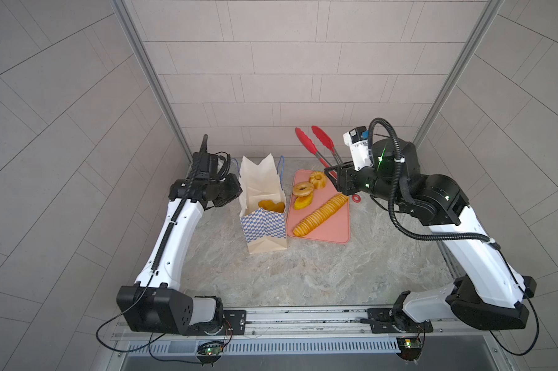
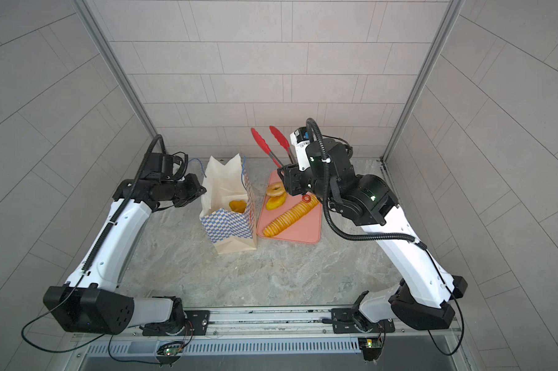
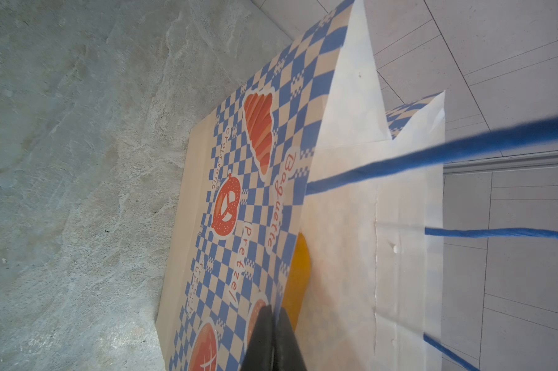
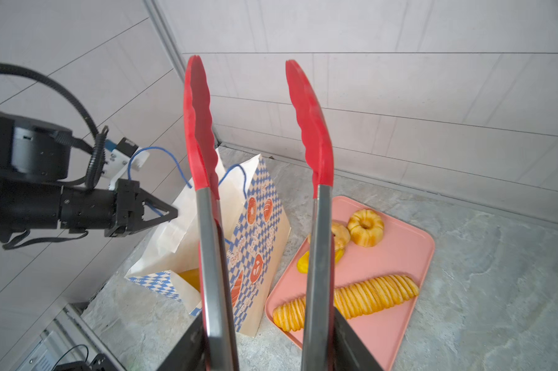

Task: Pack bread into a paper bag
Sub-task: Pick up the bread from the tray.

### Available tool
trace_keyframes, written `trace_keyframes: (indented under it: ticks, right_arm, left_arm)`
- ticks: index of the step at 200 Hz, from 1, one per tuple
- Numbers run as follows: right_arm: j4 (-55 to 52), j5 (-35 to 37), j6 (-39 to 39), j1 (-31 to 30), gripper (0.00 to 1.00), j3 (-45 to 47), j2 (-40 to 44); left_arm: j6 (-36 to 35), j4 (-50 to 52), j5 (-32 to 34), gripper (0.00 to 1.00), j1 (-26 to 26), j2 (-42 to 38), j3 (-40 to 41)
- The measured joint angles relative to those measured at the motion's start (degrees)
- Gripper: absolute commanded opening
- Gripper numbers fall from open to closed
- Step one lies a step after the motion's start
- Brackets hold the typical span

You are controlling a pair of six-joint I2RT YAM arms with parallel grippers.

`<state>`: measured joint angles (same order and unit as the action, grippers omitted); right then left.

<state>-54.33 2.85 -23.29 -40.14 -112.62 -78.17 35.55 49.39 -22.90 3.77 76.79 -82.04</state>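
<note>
The paper bag (image 1: 262, 225) (image 2: 229, 226) stands upright and open left of the pink tray (image 1: 335, 229). My left gripper (image 1: 237, 189) (image 3: 272, 310) is shut on its left wall near the rim. Yellow bread (image 1: 271, 205) (image 3: 298, 273) lies inside. On the tray lie a long ridged baguette (image 1: 321, 214) (image 4: 367, 294), a ring doughnut (image 1: 302, 189) atop an oval roll (image 1: 302, 202), and a fluted ring bun (image 1: 318, 179) (image 4: 366, 227). My right gripper (image 1: 330, 180) (image 4: 268, 334) is shut on the red tongs (image 1: 316, 144) (image 4: 200, 128), which are spread apart and point up over the tray's far end.
The bag's blue cord handles (image 3: 431, 151) stick up by the left gripper. The tongs' red hanging ring (image 1: 356, 198) dangles beside the tray. The back wall (image 1: 287, 96) rises just behind bag and tray. Marble tabletop (image 1: 303, 276) stretches toward the front rail.
</note>
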Motion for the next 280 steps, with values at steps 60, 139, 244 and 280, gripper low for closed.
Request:
trace_keyframes:
  ticks: [60,139,244,280]
  right_arm:
    - [-2.47,0.66,-4.22,8.55,0.52,6.45,2.12]
    - [-4.50,-2.27,-7.69,15.96,0.50,16.04,1.09]
    - [-5.73,-7.26,-8.44,21.33,0.51,18.49,-8.83]
    - [-5.88,-7.61,-8.26,21.75,0.51,17.62,-12.02]
  left_arm:
    - [-0.02,0.00,0.02,0.00,0.00,-0.02,0.11]
    - [-0.68,-0.11,0.00,0.00,0.00,-0.15,0.85]
    - [-2.01,0.00,-0.11,0.00,0.02,0.22,0.85]
    - [-2.56,0.02,-0.22,0.00,0.02,0.61,0.85]
